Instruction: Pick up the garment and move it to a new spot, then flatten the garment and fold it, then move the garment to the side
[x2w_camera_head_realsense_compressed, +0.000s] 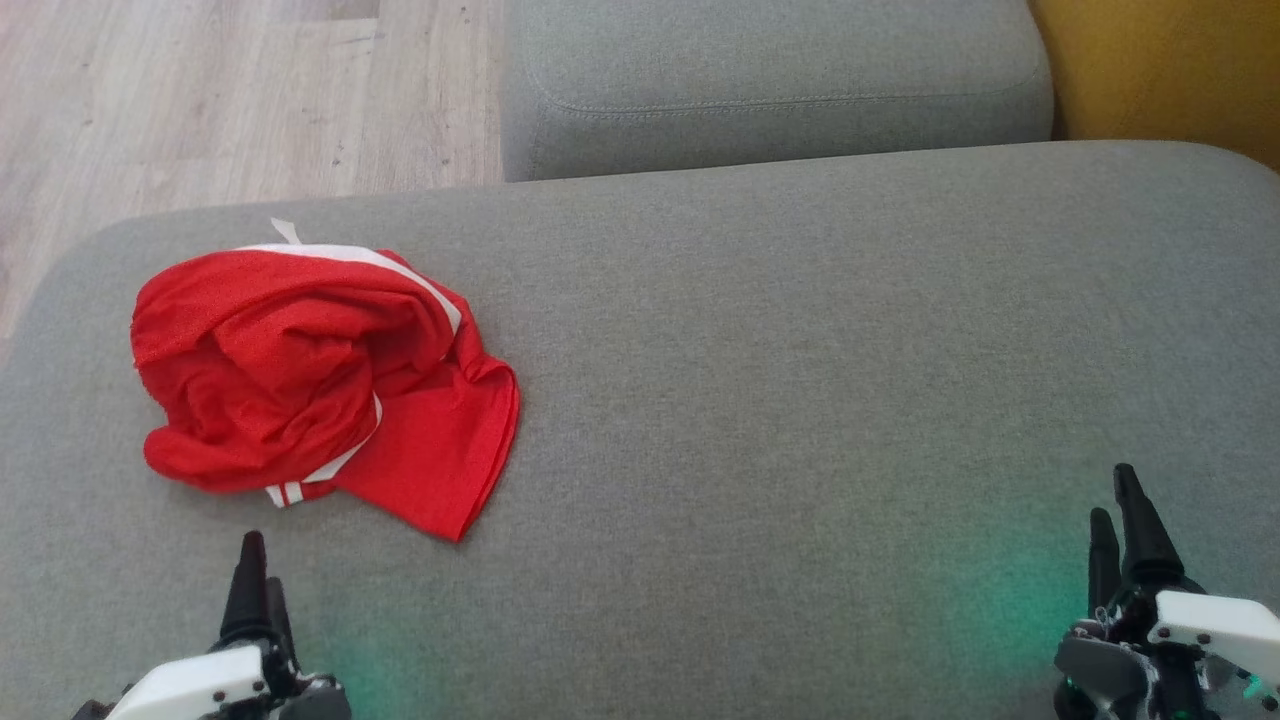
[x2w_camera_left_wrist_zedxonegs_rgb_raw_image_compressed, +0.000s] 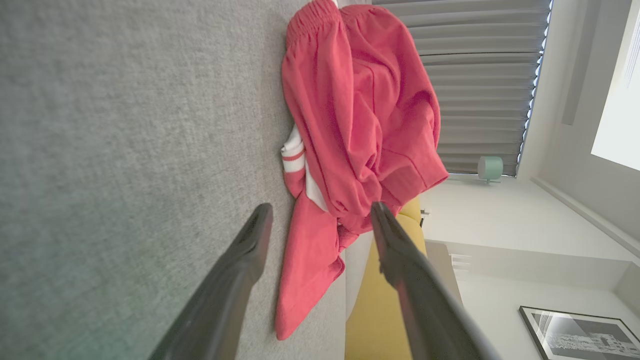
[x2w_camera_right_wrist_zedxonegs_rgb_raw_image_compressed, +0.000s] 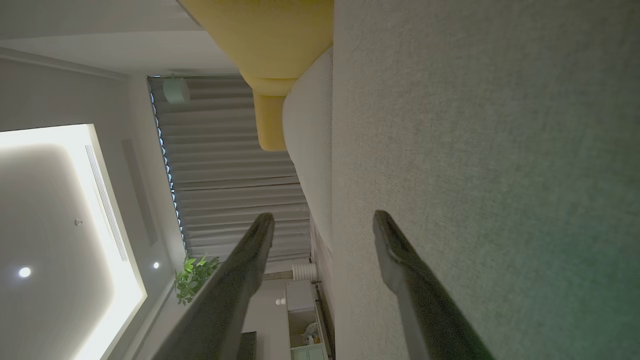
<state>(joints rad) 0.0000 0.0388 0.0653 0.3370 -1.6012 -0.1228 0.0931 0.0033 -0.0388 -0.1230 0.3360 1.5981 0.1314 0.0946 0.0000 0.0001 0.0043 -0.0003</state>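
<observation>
The garment (x2w_camera_head_realsense_compressed: 320, 380) is red with white trim and lies crumpled in a heap on the left part of a grey sofa cushion (x2w_camera_head_realsense_compressed: 800, 400). In the left wrist view the garment (x2w_camera_left_wrist_zedxonegs_rgb_raw_image_compressed: 350, 130) lies just ahead of the fingers, bunched, with a striped white cuff showing. My left gripper (x2w_camera_head_realsense_compressed: 255, 560) sits at the lower left, just short of the garment's near edge, open and holding nothing; its gripper (x2w_camera_left_wrist_zedxonegs_rgb_raw_image_compressed: 320, 215) points at the cloth. My right gripper (x2w_camera_head_realsense_compressed: 1120, 500) is at the lower right, far from the garment, open over bare cushion, and its gripper (x2w_camera_right_wrist_zedxonegs_rgb_raw_image_compressed: 322, 222) has nothing between the fingers.
A second grey cushion (x2w_camera_head_realsense_compressed: 780, 80) stands behind the seat. A yellow cushion (x2w_camera_head_realsense_compressed: 1170, 70) is at the back right. Pale wooden floor (x2w_camera_head_realsense_compressed: 220, 100) lies beyond the sofa's left and far edge. Bare grey cushion stretches to the right of the garment.
</observation>
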